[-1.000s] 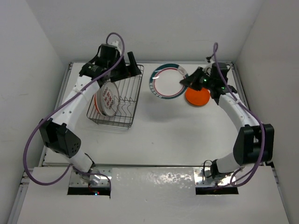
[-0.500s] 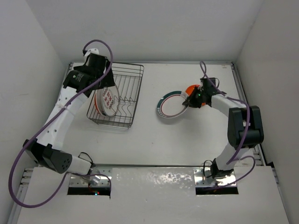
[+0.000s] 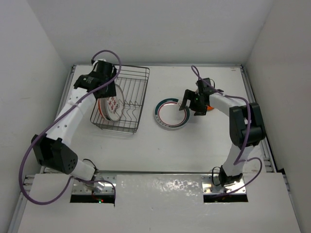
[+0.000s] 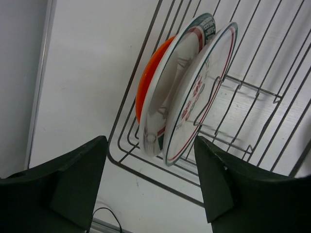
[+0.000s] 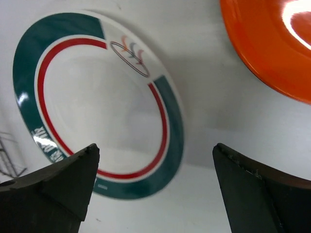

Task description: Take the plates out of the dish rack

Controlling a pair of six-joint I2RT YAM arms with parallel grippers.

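Observation:
The dish rack (image 3: 138, 87) stands at the back left, with three plates on edge in its left end. In the left wrist view they are an orange plate (image 4: 147, 85), a white plate with a teal-and-red rim (image 4: 176, 68) and a white plate with red motifs (image 4: 199, 99). My left gripper (image 3: 111, 90) hangs over them, open (image 4: 150, 179), with nothing between its fingers. Another teal-and-red-rimmed plate (image 3: 170, 114) (image 5: 97, 107) lies flat on the table. My right gripper (image 3: 190, 106) stands open (image 5: 155, 189) just above its right edge. An orange plate (image 5: 272, 43) (image 3: 210, 108) lies to the right, mostly hidden in the top view.
The rack's wire rim (image 4: 135, 169) runs under the left fingers, and its right half holds only upright prongs (image 3: 131, 104). White walls close in the table at the back and on both sides. The arm bases are at the near edge.
My right gripper has opened and let go of the teal-rimmed plate, which now lies flat, farther left. My left gripper has come down over the rack's plates and its jaws have narrowed a little.

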